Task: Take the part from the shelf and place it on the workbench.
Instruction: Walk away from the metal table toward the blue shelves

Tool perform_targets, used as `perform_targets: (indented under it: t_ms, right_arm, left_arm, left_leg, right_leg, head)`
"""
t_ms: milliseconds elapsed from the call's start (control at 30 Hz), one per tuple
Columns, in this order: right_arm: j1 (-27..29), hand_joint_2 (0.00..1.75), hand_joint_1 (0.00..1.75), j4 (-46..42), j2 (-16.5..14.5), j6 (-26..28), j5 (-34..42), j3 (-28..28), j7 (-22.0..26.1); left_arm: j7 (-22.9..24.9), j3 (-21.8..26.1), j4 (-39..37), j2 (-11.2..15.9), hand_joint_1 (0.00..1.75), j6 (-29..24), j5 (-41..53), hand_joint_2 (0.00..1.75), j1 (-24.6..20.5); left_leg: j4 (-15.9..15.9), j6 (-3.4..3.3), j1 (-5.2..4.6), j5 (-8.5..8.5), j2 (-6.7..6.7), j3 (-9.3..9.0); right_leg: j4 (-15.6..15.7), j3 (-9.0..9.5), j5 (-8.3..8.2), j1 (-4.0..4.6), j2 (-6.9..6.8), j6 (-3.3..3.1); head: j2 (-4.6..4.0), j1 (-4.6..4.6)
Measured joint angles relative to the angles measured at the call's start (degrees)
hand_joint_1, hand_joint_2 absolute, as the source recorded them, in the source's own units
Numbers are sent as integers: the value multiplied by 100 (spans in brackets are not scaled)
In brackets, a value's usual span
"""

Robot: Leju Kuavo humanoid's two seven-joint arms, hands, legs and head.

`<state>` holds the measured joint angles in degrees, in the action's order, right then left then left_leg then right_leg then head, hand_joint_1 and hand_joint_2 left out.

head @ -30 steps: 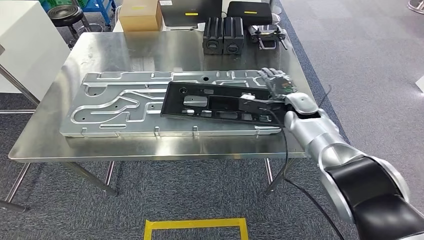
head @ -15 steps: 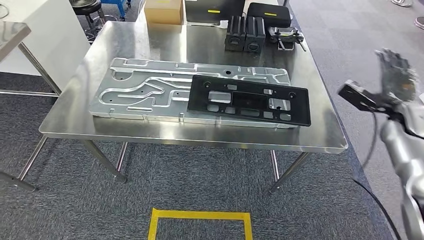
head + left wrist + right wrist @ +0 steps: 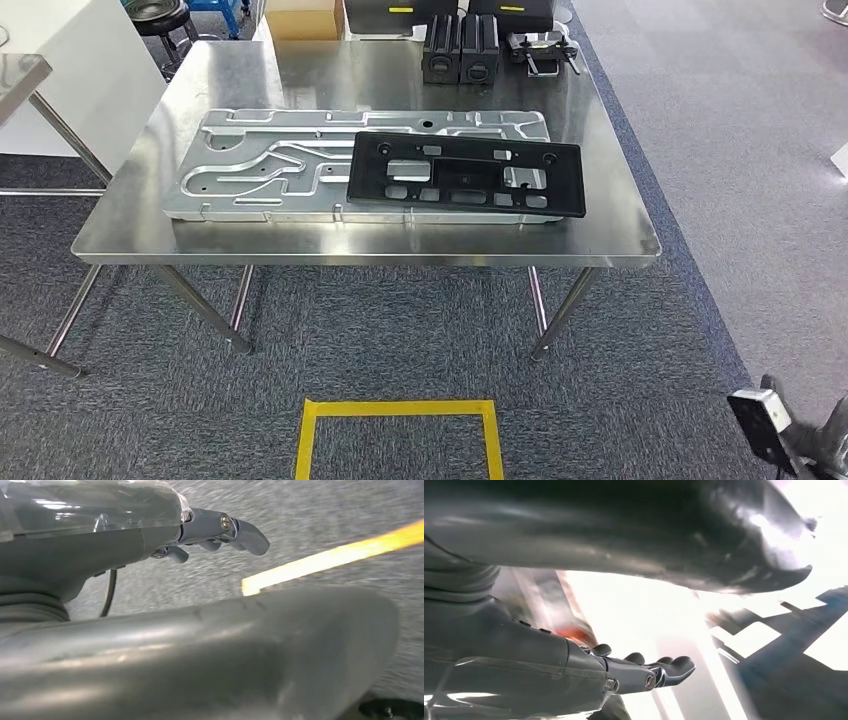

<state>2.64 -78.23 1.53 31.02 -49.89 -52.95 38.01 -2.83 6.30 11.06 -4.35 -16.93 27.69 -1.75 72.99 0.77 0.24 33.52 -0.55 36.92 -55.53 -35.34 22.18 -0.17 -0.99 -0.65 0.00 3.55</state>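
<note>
Our right hand (image 3: 639,672) holds nothing: in the right wrist view its fingers (image 3: 674,667) reach out apart, with no part between them. Our left hand (image 3: 210,532) is likewise free, its fingers (image 3: 247,532) loosely extended over the grey floor (image 3: 320,515), near a yellow tape line (image 3: 330,557). Neither hand touches the workpiece.

The part (image 3: 465,175), a flat black perforated panel, lies on the workbench (image 3: 620,215). It rests flat across the right portion of a large ribbed metal plate (image 3: 255,165), with its right edge overhanging the plate's end toward the bench's right side. It sits level and well inside the bench edge.

Beyond the part, at the far edge of the bench, stand two black boxes (image 3: 460,47) side by side, with a clamp-like fixture (image 3: 542,50) just beside them. A cardboard box (image 3: 303,18) sits further left. On the floor before the bench, yellow tape (image 3: 400,435) marks a square outline.

Task status, as we judge it: retrieval and placement appear complete, since the part lies on the bench and both hands are released. No further handling step appears to remain, other than confirming that the part sits stable on the plate.
</note>
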Motion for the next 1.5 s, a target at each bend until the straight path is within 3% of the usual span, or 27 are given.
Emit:
perform_targets:
  t_ms: [67, 133, 200, 267, 300, 367, 433, 467, 500, 533, 600, 667, 733, 800, 833, 900, 967, 1000, 1033, 1100, 1167, 1200, 1233, 1300, 1367, 1467, 1500]
  right_arm:
    - [-73, 0, 0, 885, -257, 130, -159, -297, -97]
    - [-192, 0, 0, 1889, -395, 131, -325, -509, -396]
    - [-361, 0, 0, 2950, -436, -126, -364, -672, -861]
    - [-498, 0, 0, 3926, -484, -704, -244, -859, -1443]
    - [-530, 0, 0, 4322, -527, -1049, -172, -959, -1762]
    - [-579, 0, 0, 4968, -646, -1655, -108, -1109, -2424]
    - [-658, 87, 0, 5453, -788, -1956, -229, -1160, -2982]
    - [-707, 131, 0, 5655, -862, -2014, -398, -1158, -3228]
    - [-753, 175, 0, 5816, -941, -2040, -628, -1134, -3431]
    - [-799, 175, 0, 5950, -1018, -2070, -932, -1078, -3603]
    - [-912, 175, 0, 6148, -1194, -2174, -1733, -783, -3819]
    - [-1059, 175, 0, 6281, -1366, -2239, -2711, -238, -3883]
    - [-1181, 175, 0, 6378, -1499, -2196, -3493, 462, -3920]
    - [-1250, 175, 0, 6453, -1587, -2214, -3598, 1037, -4001]
    - [-1269, 175, 0, 6479, -1613, -2277, -3413, 1184, -4072]
    - [-1269, 175, 0, 6515, -1633, -2430, -2993, 1271, -4261]
    - [-1216, 87, 0, 6536, -1626, -2516, -2787, 1265, -4407]
    - [-1186, 87, 0, 6545, -1621, -2525, -2757, 1263, -4441]
    - [-1165, 87, 0, 6550, -1616, -2504, -2744, 1262, -4467]
    - [-1153, 175, 0, 6560, -1613, -2388, -2746, 1264, -4498]
    - [-1151, 175, 0, 6567, -1613, -2252, -2748, 1267, -4522]
    - [-1150, 175, 0, 6570, -1613, -2212, -2733, 1267, -4531]
    - [-1150, 175, 0, 6574, -1613, -2190, -2715, 1266, -4539]
    - [-1150, 175, 0, 6580, -1612, -2184, -2691, 1264, -4540]
    - [-1157, 175, 0, 6582, -1608, -2186, -2685, 1261, -4540]
    - [-1197, 175, 0, 6582, -1599, -2167, -2676, 1260, -4555]
    - [-1210, 175, 0, 6582, -1597, -2160, -2669, 1260, -4564]
  left_arm:
    - [118, 49, 0, 7, 0, -1, 29, 0, -20]
    - [235, 85, 1, 16, 0, -1, 57, 0, -53]
    - [314, 101, 2, 22, 0, 5, 98, 0, -75]
    - [343, 109, 2, 27, 0, 20, 168, 0, -87]
    - [343, 112, 1, 31, 0, 34, 213, 0, -100]
    - [320, 109, 0, 40, 0, 64, 326, 0, -122]
    - [297, 95, -1, 50, 0, 91, 437, 0, -131]
    - [292, 85, -1, 54, 0, 103, 487, 0, -132]
    - [293, 76, -1, 58, 0, 112, 529, 0, -136]
    - [301, 67, -1, 61, 0, 117, 563, 0, -142]
    - [337, 49, -1, 63, 0, 114, 625, 0, -165]
    - [371, 38, 0, 61, 0, 93, 667, 0, -189]
    - [379, 36, 0, 58, 0, 70, 703, 0, -196]
    - [385, 36, -3, 59, 0, 71, 768, 0, -178]
    - [399, 35, -5, 59, 0, 90, 819, 0, -169]
    - [451, 20, -7, 58, 0, 161, 929, 0, -158]
    - [505, -7, -7, 55, 0, 230, 1008, 0, -162]
    - [524, -17, -7, 55, 0, 247, 1028, 0, -166]
    - [539, -23, -7, 55, 0, 259, 1040, 0, -169]
    - [563, -27, -6, 55, 0, 271, 1053, 0, -182]
    - [568, -30, -5, 55, 0, 282, 1057, 0, -211]
    - [565, -33, -4, 55, 0, 289, 1059, 0, -221]
    - [559, -35, -4, 54, 0, 298, 1061, 0, -228]
    - [546, -41, -5, 47, 0, 314, 1061, 0, -230]
    - [533, -44, -7, 39, 0, 318, 1062, 0, -238]
    - [511, -43, -7, 28, 0, 316, 1080, 0, -255]
    - [504, -43, -7, 23, 0, 316, 1089, 0, -257]
  left_leg:
    - [-506, -4, -2, -320, 1, -522]
    - [-1360, -55, -27, -289, -9, -1144]
    - [-1798, -146, -56, -144, -11, -1394]
    - [-1837, -246, -54, -245, 14, -1337]
    - [-1846, -292, -48, -325, 32, -1281]
    - [-1865, -347, -29, -510, 69, -1116]
    - [-1851, -348, -32, -674, 104, -903]
    - [-1833, -334, -32, -751, 122, -789]
    - [-1808, -315, -30, -822, 137, -674]
    - [-1773, -291, -25, -887, 145, -559]
    - [-1683, -233, -14, -991, 152, -344]
    - [-1598, -162, -16, -1077, 160, -199]
    - [-1579, -82, -11, -1183, 172, -136]
    - [-1562, -8, 13, -1206, 159, -81]
    - [-1456, 20, 24, -1067, 141, -26]
    - [-891, 61, 42, -494, 110, 158]
    - [-119, 85, 45, -29, 106, 310]
    - [113, 88, 46, 7, 106, 299]
    - [152, 85, 46, -83, 106, 197]
    - [-373, 62, 46, -380, 103, -303]
    - [-1258, 9, 29, -382, 89, -925]
    - [-1554, -23, 17, -314, 81, -1102]
    - [-1719, -58, 1, -255, 75, -1179]
    - [-1754, -147, 4, -316, 88, -1116]
    - [-1765, -254, 17, -428, 118, -1016]
    - [-1752, -328, -10, -606, 144, -807]
    - [-1739, -331, -23, -666, 147, -723]
  right_leg:
    - [-61, -193, -122, -6, 24, 27]
    - [-110, -302, -232, 2, 58, 76]
    - [-91, -296, -345, 6, 88, 140]
    - [-37, -284, -432, -8, 107, 208]
    - [-77, -320, -336, -20, 112, 235]
    - [-511, -474, 249, -49, 115, 283]
    - [-1317, -645, 885, -71, 112, 339]
    - [-1665, -666, 987, -81, 110, 365]
    - [-1861, -611, 937, -94, 108, 383]
    - [-1841, -452, 789, -109, 106, 393]
    - [-1216, 165, 583, -139, 104, 390]
    - [-350, 799, 726, -128, 113, 333]
    - [12, 982, 843, -83, 116, 232]
    - [32, 890, 742, -78, 92, 115]
    - [42, 830, 673, -82, 77, 61]
    - [45, 665, 525, -78, 50, -4]
    - [18, 462, 384, -57, 32, -17]
    - [-2, 354, 319, -48, 26, -17]
    - [-27, 247, 258, -43, 26, -12]
    - [-89, 58, 152, -43, 41, 16]
    - [-151, -69, 61, -30, 54, 75]
    - [-165, -96, 13, -24, 52, 108]
    - [-162, -113, -39, -18, 49, 143]
    - [-149, -133, -97, -24, 52, 214]
    - [-365, -227, 183, -41, 69, 279]
    - [-1430, -477, 1004, -55, 78, 332]
    - [-1723, -491, 1099, -54, 78, 335]
  head:
    - [0, 1]
    - [0, 1]
    - [-1, 1]
    - [-1, -1]
    - [0, -1]
    - [0, -3]
    - [0, -1]
    - [0, -1]
    - [0, -1]
    - [0, -1]
    - [0, 0]
    - [0, 2]
    - [0, 3]
    - [0, 3]
    - [0, 3]
    - [0, 3]
    - [0, 3]
    - [0, 3]
    - [0, 3]
    - [0, 3]
    - [0, 3]
    - [0, 3]
    - [0, 3]
    - [0, 2]
    - [0, 2]
    - [0, 3]
    - [0, 3]
